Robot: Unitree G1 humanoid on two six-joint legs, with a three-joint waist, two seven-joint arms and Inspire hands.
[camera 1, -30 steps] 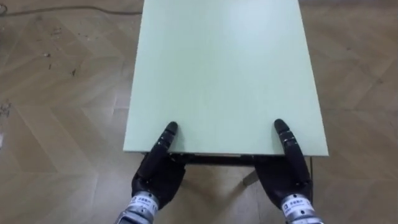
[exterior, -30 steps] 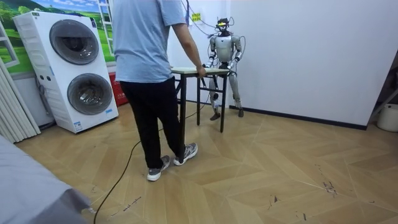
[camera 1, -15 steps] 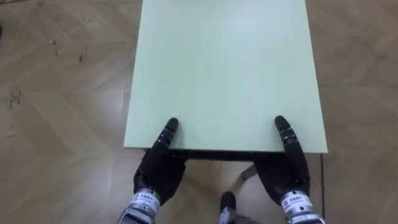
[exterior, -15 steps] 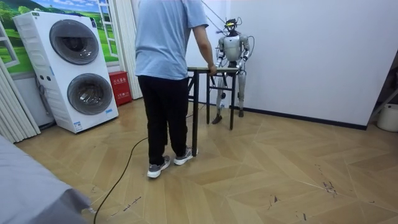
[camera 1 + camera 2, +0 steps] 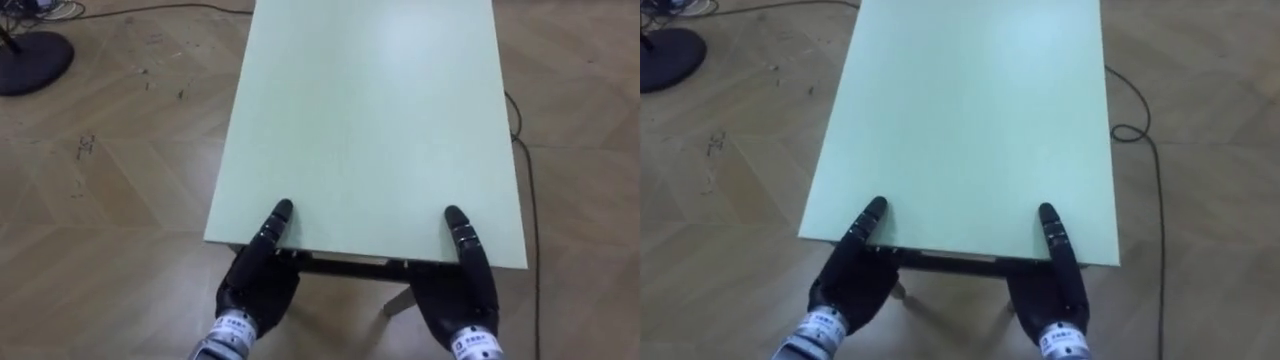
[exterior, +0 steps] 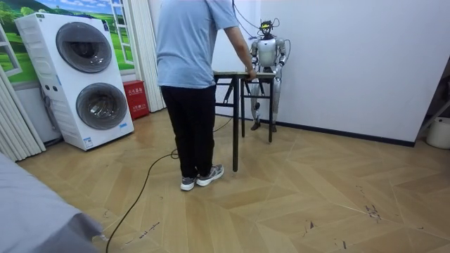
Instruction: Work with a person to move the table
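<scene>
A pale green table point(image 5: 370, 120) stretches away from me over the wood floor. My left hand point(image 5: 258, 285) grips its near edge at the left, thumb flat on top and palm beneath. My right hand point(image 5: 455, 300) holds the same edge at the right in the same way. The rest of both hands' fingers are hidden under the top. In the room view a person point(image 6: 186, 63) in a blue shirt stands at the far end of the table point(image 6: 235, 73) with a hand on its edge, and I stand at the other end by the white wall.
A dark round stand base point(image 5: 30, 60) lies on the floor at my far left. A black cable point(image 5: 525, 200) runs along the floor right of the table. A stacked washer and dryer point(image 6: 84, 77) stand at the room view's left, with a red box point(image 6: 133, 98) beside them.
The table, the person and I have moved towards the room view's right. The person has stepped sideways. In the eye view the floor has slid past; the round base and cable have come into sight.
</scene>
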